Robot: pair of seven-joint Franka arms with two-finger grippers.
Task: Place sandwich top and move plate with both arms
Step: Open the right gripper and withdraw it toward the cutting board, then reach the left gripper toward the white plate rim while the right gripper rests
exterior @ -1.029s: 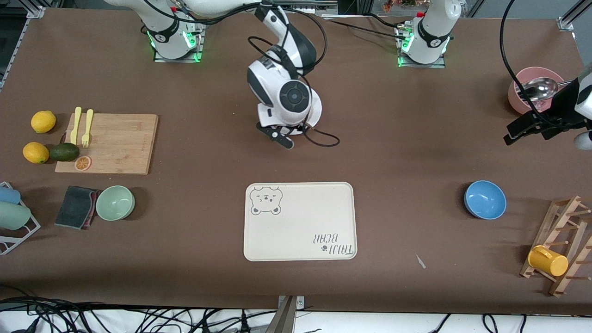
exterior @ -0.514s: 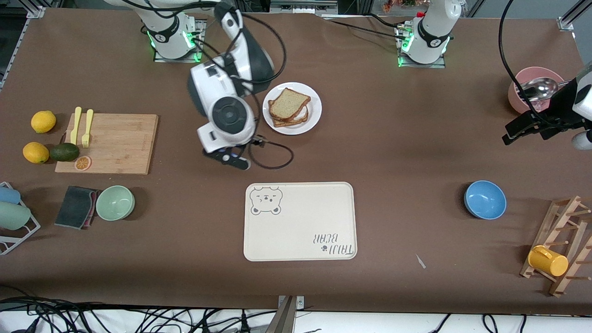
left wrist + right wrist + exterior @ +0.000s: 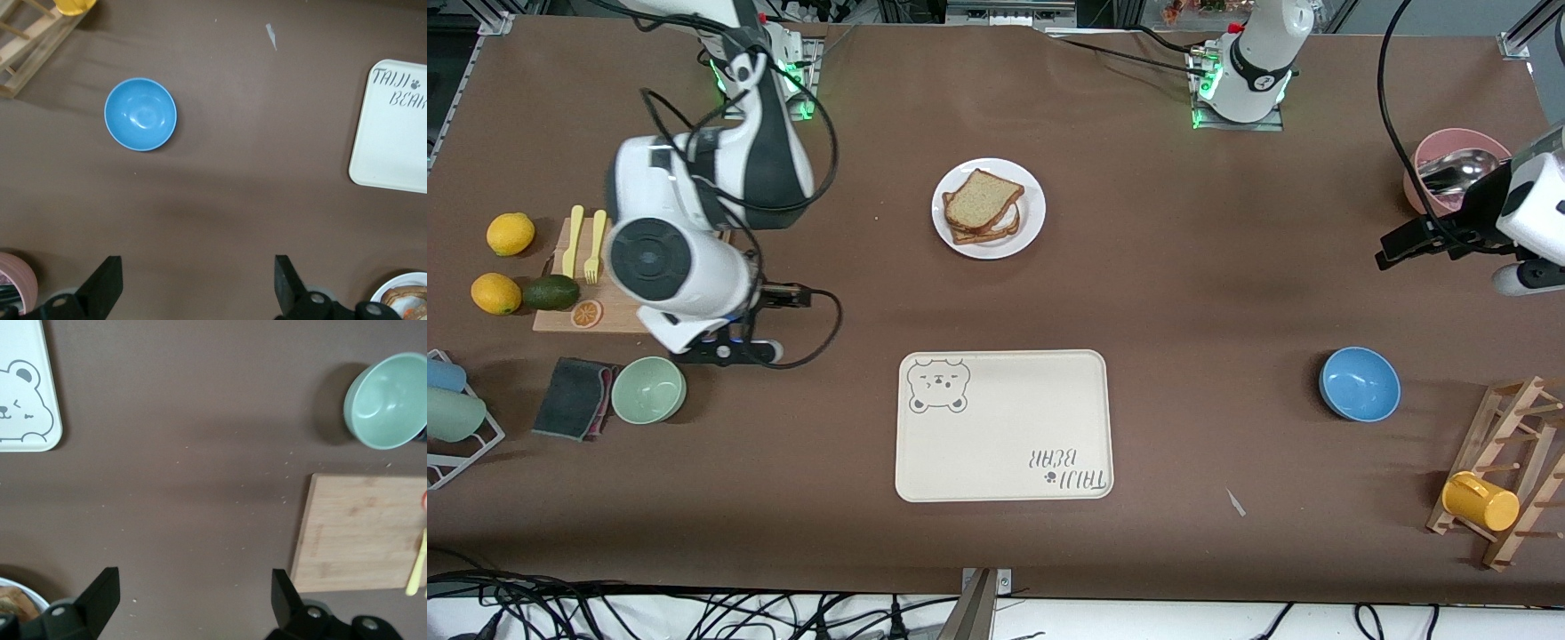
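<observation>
The round white plate (image 3: 1031, 213) lies on the brown table between the two arm bases, farther from the front camera than the cream tray. On it is a stack of bread, and the light-tan sandwich top (image 3: 980, 196) is the uppermost slice. My right gripper (image 3: 725, 349) hangs open and empty over the table, between the cutting board and the plate; its wrist view shows bare table between the fingers (image 3: 100, 593). My left gripper (image 3: 1409, 242) hangs open and empty near the pink bowl, at the left arm's end. The plate's rim (image 3: 393, 283) shows at the edge of that wrist view.
A cream bear-print tray (image 3: 1005, 427) lies nearer the front camera than the plate. A blue bowl (image 3: 1359, 384) and a wooden rack with a yellow cup (image 3: 1480, 500) are toward the left arm's end. A green bowl (image 3: 648, 389), cutting board (image 3: 360, 533), lemons and avocado are toward the right arm's end.
My right arm has swung from over the plate toward its own end of the table, uncovering the plate and the stacked sandwich. My left gripper has barely shifted.
</observation>
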